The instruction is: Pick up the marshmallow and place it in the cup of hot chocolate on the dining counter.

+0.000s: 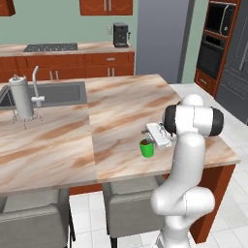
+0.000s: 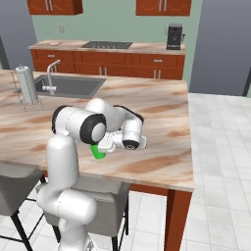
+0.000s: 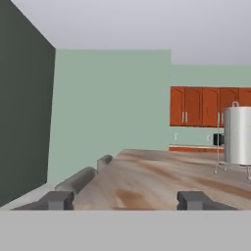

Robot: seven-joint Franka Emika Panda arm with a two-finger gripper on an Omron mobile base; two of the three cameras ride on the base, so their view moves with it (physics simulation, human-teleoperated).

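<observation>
Marbled beige-and-brown stone covered the bench (image 1: 121, 111), an island on a reddish-brown wooden base, with green walls and red-brown cabinets behind it. One green cup of hot chocolate (image 1: 147, 148) was tipped on the bench, its axis leaning to the left and its open mouth tilted with it, showing dark liquid inside. From the right base view only a sliver of the cup (image 2: 98, 152) was visible under the arm. The jaws (image 1: 148, 131) hung just above and slightly behind the cup, at the end of the single white arm, which folded forward over the near edge of the bench. In the hand view the jaws (image 3: 126, 200) stood apart, the two dark fingertips (image 3: 58, 200) well separated with nothing between them, looking level along the stone. The marshmallow could not be made out; whether it lay in the cup could not be told.

One silver canister (image 1: 22, 99) on thin legs stood far to the left of the jaws, beside one sink (image 1: 53, 94) with one faucet (image 1: 36, 86). One coffee machine (image 1: 120, 35) sat on the back counter, well beyond the jaws. Two grey stools (image 1: 128, 208) were tucked below the near edge.
</observation>
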